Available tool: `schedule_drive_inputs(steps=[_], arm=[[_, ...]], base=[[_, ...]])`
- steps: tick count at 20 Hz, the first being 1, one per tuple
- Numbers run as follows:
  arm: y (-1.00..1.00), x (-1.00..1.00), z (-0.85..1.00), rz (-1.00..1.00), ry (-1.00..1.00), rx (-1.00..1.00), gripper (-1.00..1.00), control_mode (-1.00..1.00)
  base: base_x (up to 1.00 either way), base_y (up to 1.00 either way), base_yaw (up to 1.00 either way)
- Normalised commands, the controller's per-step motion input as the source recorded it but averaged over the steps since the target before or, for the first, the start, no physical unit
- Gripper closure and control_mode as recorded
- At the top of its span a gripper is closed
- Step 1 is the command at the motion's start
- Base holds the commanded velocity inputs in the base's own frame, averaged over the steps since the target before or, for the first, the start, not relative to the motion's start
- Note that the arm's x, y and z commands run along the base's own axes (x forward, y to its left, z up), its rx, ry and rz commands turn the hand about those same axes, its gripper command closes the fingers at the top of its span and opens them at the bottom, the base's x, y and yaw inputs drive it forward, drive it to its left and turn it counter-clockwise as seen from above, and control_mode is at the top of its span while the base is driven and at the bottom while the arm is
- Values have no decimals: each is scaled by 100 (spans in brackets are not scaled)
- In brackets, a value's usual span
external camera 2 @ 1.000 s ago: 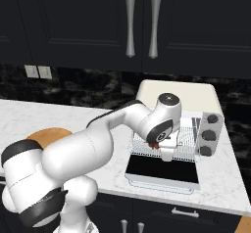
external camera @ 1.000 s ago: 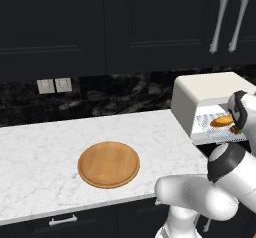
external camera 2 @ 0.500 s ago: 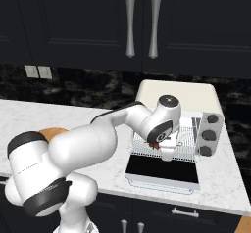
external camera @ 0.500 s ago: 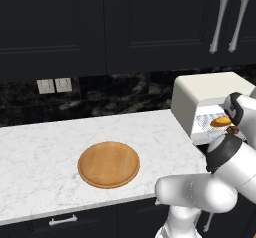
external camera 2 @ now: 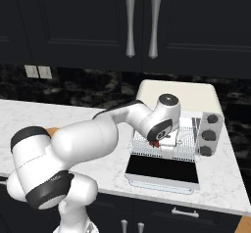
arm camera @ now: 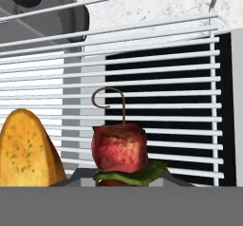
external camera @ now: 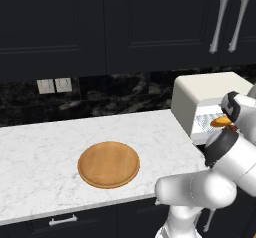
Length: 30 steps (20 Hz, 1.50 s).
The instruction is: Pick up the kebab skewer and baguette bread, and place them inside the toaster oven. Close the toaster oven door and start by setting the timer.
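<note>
My gripper [external camera 2: 160, 144] is shut on the kebab skewer [arm camera: 119, 149], a stick with a red meat chunk and a green piece, its hooked end pointing away from the hand. I hold it just above the wire rack [arm camera: 166, 78] at the mouth of the cream toaster oven [external camera 2: 179, 92]. The golden baguette bread [arm camera: 26, 149] lies on the rack right beside the skewer, and shows as the baguette bread [external camera: 220, 121] in the oven's opening. The toaster oven door [external camera 2: 164, 171] is folded down flat, dark glass up.
A round wooden board [external camera: 108, 164] lies bare on the white marble counter [external camera: 45, 152] left of the oven. Three round knobs [external camera 2: 210, 134] sit on the oven's right side. Dark cabinets hang above, and the counter's front edge runs close under the open door.
The arm's elbow has shifted a little. The gripper stays over the rack with the skewer in it.
</note>
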Motion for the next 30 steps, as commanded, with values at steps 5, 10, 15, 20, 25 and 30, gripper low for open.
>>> schedule_drive_inputs(steps=[5, 10, 15, 20, 25, 30], arm=[[0, 13, 0, 0, 0, 0, 100, -100], [0, 13, 0, 0, 0, 0, 100, -100], [0, 14, 0, 0, 0, 0, 100, -100], [0, 13, 0, 0, 0, 0, 100, -100], [0, 16, 0, 0, 0, 0, 100, -100], [0, 19, 0, 0, 0, 0, 100, -100]], base=[[0, 0, 0], [0, 0, 0], [0, 0, 0], [0, 0, 0], [0, 0, 0], [0, 0, 0]])
